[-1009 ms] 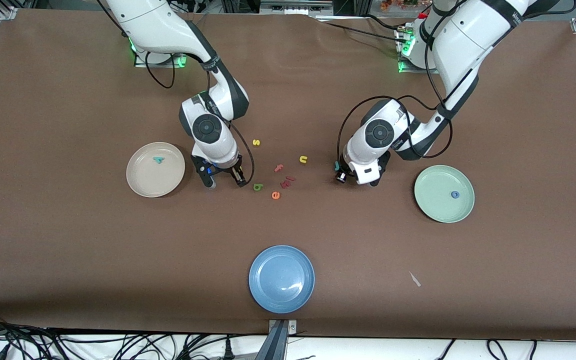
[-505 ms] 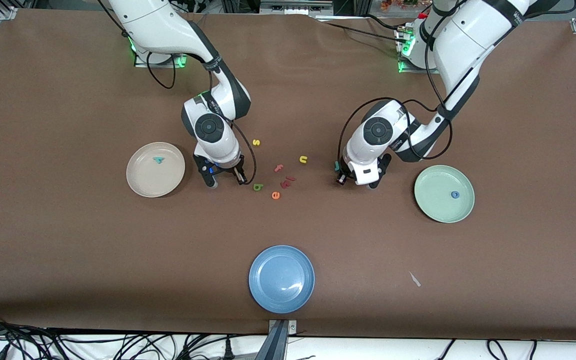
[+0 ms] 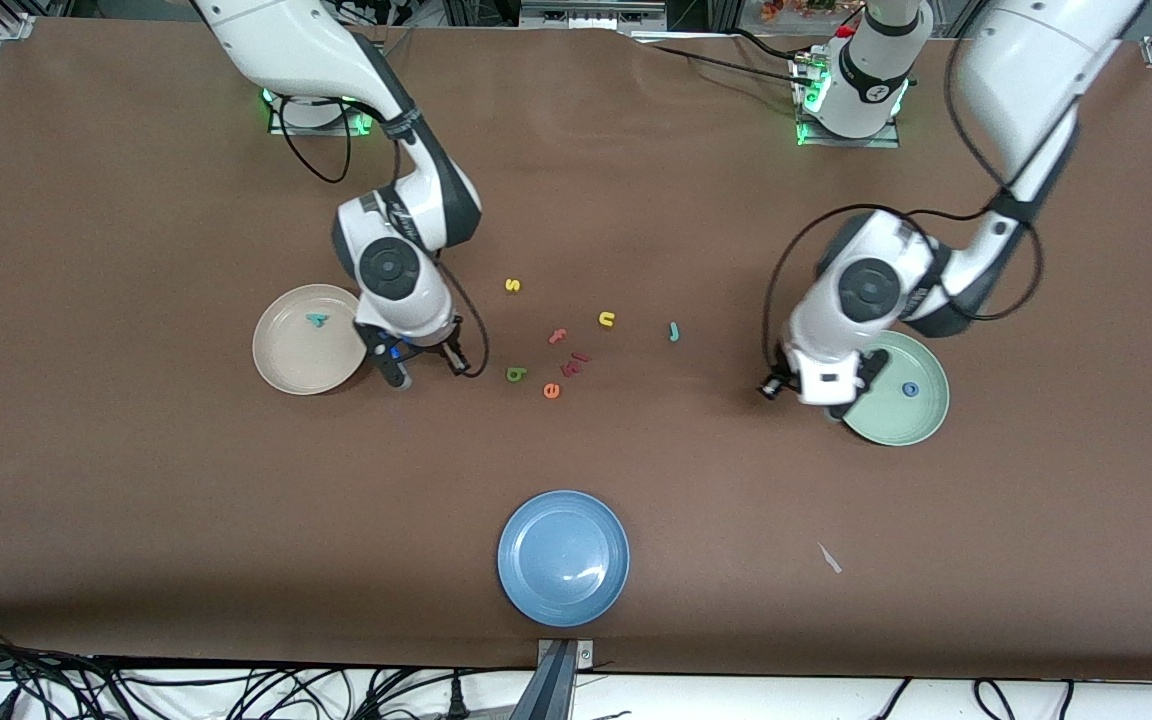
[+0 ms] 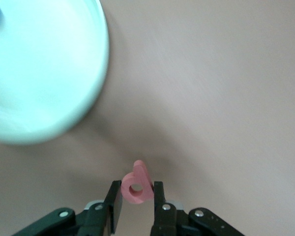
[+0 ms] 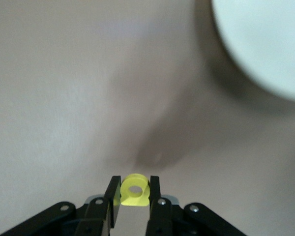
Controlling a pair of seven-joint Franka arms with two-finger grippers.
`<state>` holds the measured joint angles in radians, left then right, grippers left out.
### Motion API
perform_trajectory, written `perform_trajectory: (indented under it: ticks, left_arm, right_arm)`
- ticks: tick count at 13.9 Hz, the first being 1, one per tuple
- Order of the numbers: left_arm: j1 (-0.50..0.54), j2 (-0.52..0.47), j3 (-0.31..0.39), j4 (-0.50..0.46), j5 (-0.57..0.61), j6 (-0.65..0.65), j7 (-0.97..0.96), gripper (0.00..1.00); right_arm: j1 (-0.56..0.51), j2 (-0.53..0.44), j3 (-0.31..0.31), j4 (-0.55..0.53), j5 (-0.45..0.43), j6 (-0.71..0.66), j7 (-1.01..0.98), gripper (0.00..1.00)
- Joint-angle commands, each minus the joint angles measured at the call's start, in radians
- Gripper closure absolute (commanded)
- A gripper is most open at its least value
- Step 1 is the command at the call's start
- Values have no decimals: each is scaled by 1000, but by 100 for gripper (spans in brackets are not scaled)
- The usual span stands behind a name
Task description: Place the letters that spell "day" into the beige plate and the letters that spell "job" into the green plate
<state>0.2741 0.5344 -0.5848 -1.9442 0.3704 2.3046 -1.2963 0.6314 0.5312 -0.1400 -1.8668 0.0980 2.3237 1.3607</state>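
Pink foam letter p point(image 4: 136, 184) sits pinched in the left gripper point(image 4: 136, 206) beside the pale green plate point(image 3: 921, 420) at centre right; the right gripper point(image 5: 134, 201) clamps the yellow foam a point(image 5: 134, 191) beside the beige plate point(image 3: 286, 355). Thin edge grips might slip, dropping letters onto brown felt table point(image 3: 136, 500).

One letter point(image 3: 316, 320) lay in the plate point(image 3: 286, 365) toward the right arm's end; loose letters point(image 3: 563, 350) lay between both plates.
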Motion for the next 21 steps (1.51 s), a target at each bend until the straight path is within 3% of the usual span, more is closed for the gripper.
perform_trajectory:
  ticks: [1, 3, 6, 8, 9, 10, 12, 14, 15, 16, 17, 21]
  left_arm:
    - [123, -7, -26, -18, 7, -62, 281, 100]
    - [174, 24, -17, -18, 19, -66, 440, 100]
    - [201, 52, 16, -16, 21, -66, 577, 98]
    - [201, 62, 36, -15, 21, -65, 614, 62]
    - [203, 56, 36, -13, 21, -66, 644, 9]
    - [201, 52, 33, 2, 19, -70, 650, 0]
    - [191, 29, -10, 31, 5, -134, 644, 0]
    - [198, 25, -122, 76, 2, -221, 643, 0]
    - [191, 25, -166, 80, -7, -232, 623, 0]
    - [183, 29, -217, 80, -34, -232, 571, 0]
    - [153, 35, -255, 79, -42, -232, 519, 0]
    - [-120, 120, -218, 132, -30, -218, 393, 2]
  right_arm:
    - [-2, -54, -77, -14, 14, -82, -177, 83]
    - [-7, -66, -147, -21, 14, -115, -329, 82]
    - [-10, -91, -200, -92, 25, -115, -423, 82]
    - [-18, -92, -228, -139, 89, -112, -527, 82]
    - [-27, -92, -246, -156, 119, -106, -569, 82]
    - [-36, -92, -250, -172, 141, -103, -609, 82]
    - [-36, -76, -250, -186, 173, -84, -618, 80]
    - [-36, -57, -247, -193, 177, -64, -617, 78]
    - [-36, -57, -245, -207, 177, -52, -618, 62]
    - [-36, -57, -245, -207, 177, -52, -617, 17]
    - [-36, -60, -245, -207, 177, -58, -618, 0]
    - [-24, -128, -227, -154, 177, -174, -569, 0]
